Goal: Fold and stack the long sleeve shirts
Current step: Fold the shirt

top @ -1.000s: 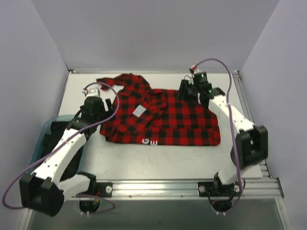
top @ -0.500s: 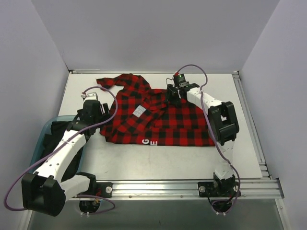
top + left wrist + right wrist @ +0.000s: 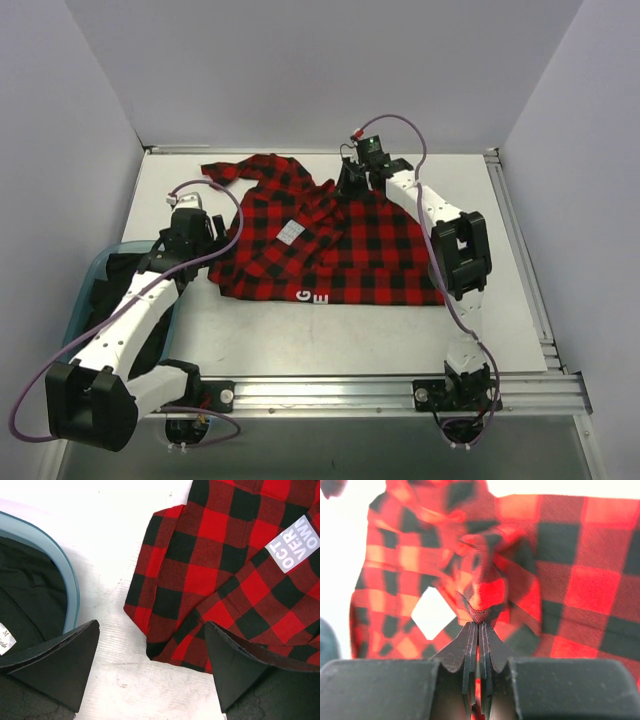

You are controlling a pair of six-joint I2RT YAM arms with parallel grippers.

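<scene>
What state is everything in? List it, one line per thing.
flannel shirt: lying on the table, partly folded, a bunch of cloth near its far edge pinched.
right arm: jaws shut on the flannel shirt.
left arm: jaws wide open, holding nothing, above the shirt's left edge.
blue bin: at the table's left, holding a dark garment.

Small grey label (image 3: 292, 542) on red-and-black buffalo-check flannel shirt (image 3: 210, 580): white capitals, partly out of frame; "OCT", "VEM", "MO" legible. White block lettering (image 3: 313, 296) near the shirt's hem, top view: "G" and "E" clear. White tag (image 3: 5, 640) on black garment (image 3: 30, 600): "M".
</scene>
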